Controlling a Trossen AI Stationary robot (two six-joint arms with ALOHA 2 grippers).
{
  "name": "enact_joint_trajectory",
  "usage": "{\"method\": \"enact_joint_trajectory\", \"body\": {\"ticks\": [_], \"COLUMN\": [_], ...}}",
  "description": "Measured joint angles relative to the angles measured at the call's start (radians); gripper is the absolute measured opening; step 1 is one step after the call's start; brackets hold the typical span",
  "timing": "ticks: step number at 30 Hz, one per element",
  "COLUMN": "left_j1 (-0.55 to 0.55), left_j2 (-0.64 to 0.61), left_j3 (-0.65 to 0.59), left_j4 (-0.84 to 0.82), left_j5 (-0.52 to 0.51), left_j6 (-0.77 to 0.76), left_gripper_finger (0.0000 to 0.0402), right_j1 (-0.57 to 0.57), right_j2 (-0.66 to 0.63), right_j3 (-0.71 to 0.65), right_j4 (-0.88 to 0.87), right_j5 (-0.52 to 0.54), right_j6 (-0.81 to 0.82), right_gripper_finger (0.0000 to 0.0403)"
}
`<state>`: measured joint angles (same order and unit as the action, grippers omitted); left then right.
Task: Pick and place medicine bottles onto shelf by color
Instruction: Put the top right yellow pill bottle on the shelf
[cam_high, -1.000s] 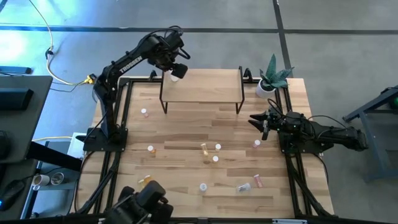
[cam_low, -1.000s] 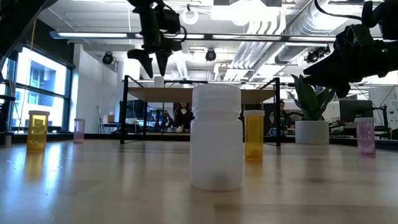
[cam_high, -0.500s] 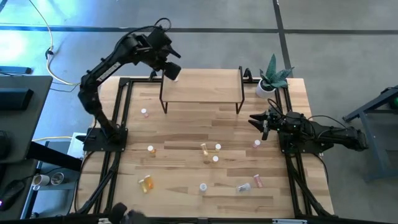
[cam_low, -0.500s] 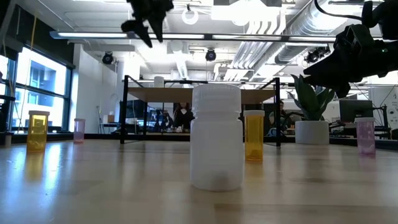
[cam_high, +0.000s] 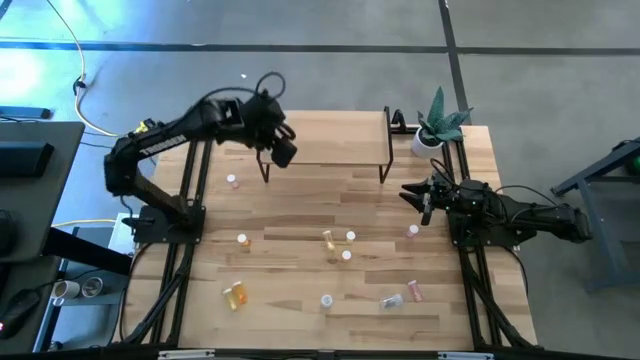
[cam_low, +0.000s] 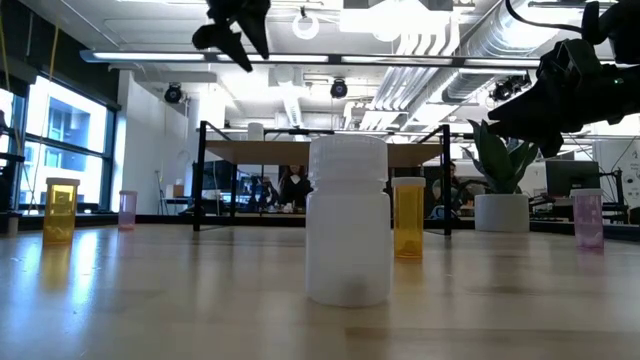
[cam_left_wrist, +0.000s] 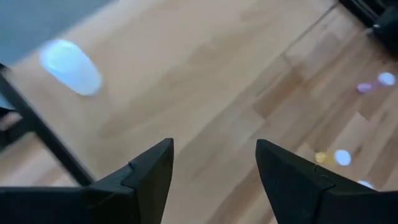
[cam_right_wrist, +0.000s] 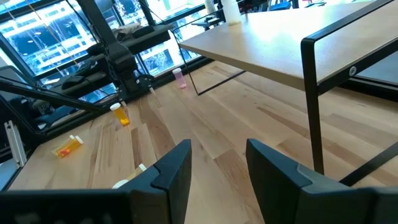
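The shelf (cam_high: 325, 135) stands at the table's far middle; it also shows in the right wrist view (cam_right_wrist: 280, 37). A white bottle (cam_low: 256, 131) stands on its far left corner, seen also in the left wrist view (cam_left_wrist: 69, 65) and the right wrist view (cam_right_wrist: 231, 11). My left gripper (cam_high: 283, 150) hangs open and empty high over the shelf's near left corner, with nothing between its fingers (cam_left_wrist: 214, 162). My right gripper (cam_high: 412, 195) is open and empty over the table's right side, with a clear gap (cam_right_wrist: 217, 168). Several pink, yellow, orange and white bottles stand on the table, among them a pink one (cam_high: 413, 231) and a yellow one (cam_high: 328, 238).
A potted plant (cam_high: 435, 125) stands at the far right corner beside the shelf. An orange bottle (cam_high: 236, 293) and a clear one (cam_high: 392, 300) lie on their sides near the front. A pink bottle (cam_high: 232, 181) stands left of the shelf's near legs.
My left gripper has risen from the white bottle at the shelf's far left corner and swung toward the table's near edge, as far as the shelf's near left corner. The white bottle stays upright on the shelf.
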<state>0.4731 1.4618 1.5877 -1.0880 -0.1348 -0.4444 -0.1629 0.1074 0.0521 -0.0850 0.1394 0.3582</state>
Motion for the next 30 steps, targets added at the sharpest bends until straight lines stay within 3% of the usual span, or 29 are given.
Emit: {"method": "enact_joint_trajectory", "body": {"ticks": [10,15,21,25,30], "left_j1": [-0.133,-0.192,-0.228,-0.228,-0.195], "left_j2": [-0.142,-0.196,-0.252,-0.296,-0.367], "left_j3": [-0.321,-0.481,-0.611,-0.646,-0.654], "left_j4": [0.355,0.569,0.664,0.666,0.665], "left_j5": [0.096,0.126,0.128,0.151,0.198], "left_j6": [-0.064,-0.131,-0.157,-0.156,-0.098], "left_gripper_finger": [0.0216,0.0216,0.0216,0.0216,0.0216], "right_j1": [0.0,0.0,0.0,0.0,0.0], "right_j2": [0.0,0.0,0.0,0.011,0.08], "right_j3": [-0.001,-0.001,0.003,0.09,0.276], "right_j4": [0.16,0.335,0.563,0.478,0.127], "right_j5": [0.013,0.051,0.038,-0.007,-0.011], "right_j6": [0.025,0.052,0.026,0.002,-0.024], "right_gripper_finger": [0.0145,0.0145,0.0145,0.0145,0.0145]}}
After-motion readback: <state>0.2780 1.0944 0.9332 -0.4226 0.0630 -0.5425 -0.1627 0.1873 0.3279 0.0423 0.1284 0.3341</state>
